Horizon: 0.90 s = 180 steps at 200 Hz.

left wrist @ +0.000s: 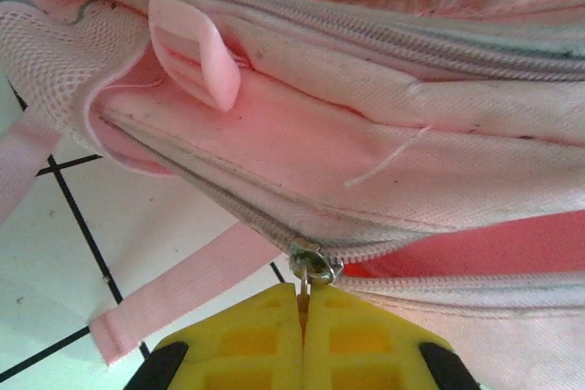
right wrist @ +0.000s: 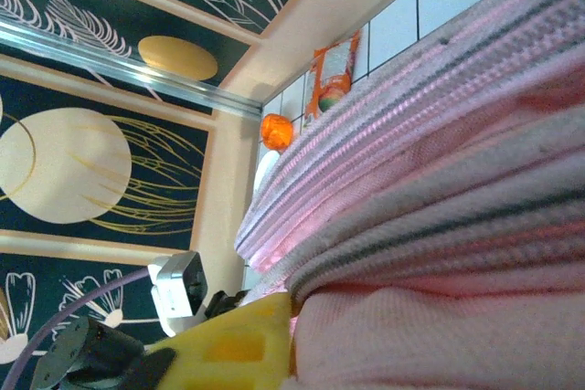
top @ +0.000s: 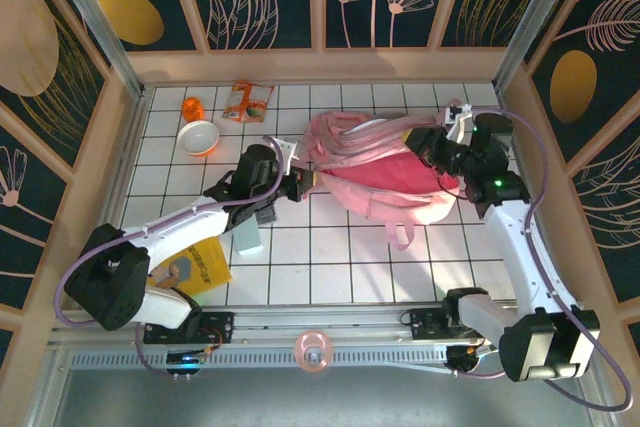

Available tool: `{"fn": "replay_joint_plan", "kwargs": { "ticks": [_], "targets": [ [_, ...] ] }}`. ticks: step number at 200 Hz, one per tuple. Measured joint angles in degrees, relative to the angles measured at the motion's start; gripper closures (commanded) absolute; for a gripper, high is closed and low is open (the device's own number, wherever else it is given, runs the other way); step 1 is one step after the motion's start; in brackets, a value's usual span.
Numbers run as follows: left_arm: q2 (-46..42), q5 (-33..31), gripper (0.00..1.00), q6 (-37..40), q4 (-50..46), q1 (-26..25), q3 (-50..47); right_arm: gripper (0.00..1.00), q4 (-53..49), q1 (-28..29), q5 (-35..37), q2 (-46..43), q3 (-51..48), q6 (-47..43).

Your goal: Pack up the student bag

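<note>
- Left fingers (left wrist: 247, 346), pressed together, pinch the zipper pull (left wrist: 313, 271) of the student bag (top: 390, 175).
- We see it stretch rightward toward the right fingers (right wrist: 239, 346), whose state we cannot tell.

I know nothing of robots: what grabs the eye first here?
The big pink student bag sprawls mid-table with an arm at each end. The left gripper, yellow fingers pinched shut on the zip pull, works its left end, while the right gripper is up against its right side. Behind, at the far left, lie a bowl and an orange snack packet.
</note>
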Motion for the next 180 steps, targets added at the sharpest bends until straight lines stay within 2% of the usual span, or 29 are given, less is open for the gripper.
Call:
{"fn": "replay_joint_plan", "kwargs": {
  "ticks": [6, 21, 39, 58, 74, 85, 104, 130, 167, 180],
  "targets": [
    [0.0, 0.4, 1.00, -0.1, 0.1, 0.2, 0.0, 0.52, 0.5, 0.5, 0.1, 0.0, -0.4, 0.9],
    [0.4, 1.0, 1.00, -0.5, 0.1, 0.7, 0.0, 0.45, 4.3, 4.1, 3.1, -1.0, -3.3, 3.3],
    [0.8, 1.7, 1.00, -1.0, 0.1, 1.1, -0.2, 0.45, 9.9, 11.2, 9.1, -3.0, -8.6, 8.2],
    [1.0, 2.1, 1.00, -1.3, 0.1, 1.3, -0.2, 0.81, 14.0, 17.5, 16.1, -3.7, -13.3, 12.0],
    [1.0, 1.6, 1.00, -1.3, -0.2, 1.3, -0.2, 0.95, 14.9, 18.7, 19.0, -3.1, -14.0, 13.6],
    [1.0, 0.7, 1.00, -1.3, -0.6, 1.3, -0.2, 1.00, 14.5, 18.7, 19.8, -2.7, -13.0, 13.2],
    [1.6, -0.2, 1.00, -1.2, -0.8, 1.8, -0.2, 1.00, 10.4, 17.1, 18.6, -0.9, -7.8, 9.5],
    [4.0, -1.2, 1.00, -1.2, -0.4, 4.2, 0.1, 1.00, 3.5, 10.5, 10.5, 1.6, 0.3, 3.7],
    [9.7, -1.8, 1.00, 0.3, 1.2, 7.1, 4.2, 1.00, -4.3, 2.7, -1.8, 2.6, 5.8, -1.6],
    [12.4, -1.8, 0.93, 1.4, 1.4, 7.8, 6.9, 1.00, -5.0, 1.7, -4.2, 2.9, 6.4, -2.4]
  ]
}}
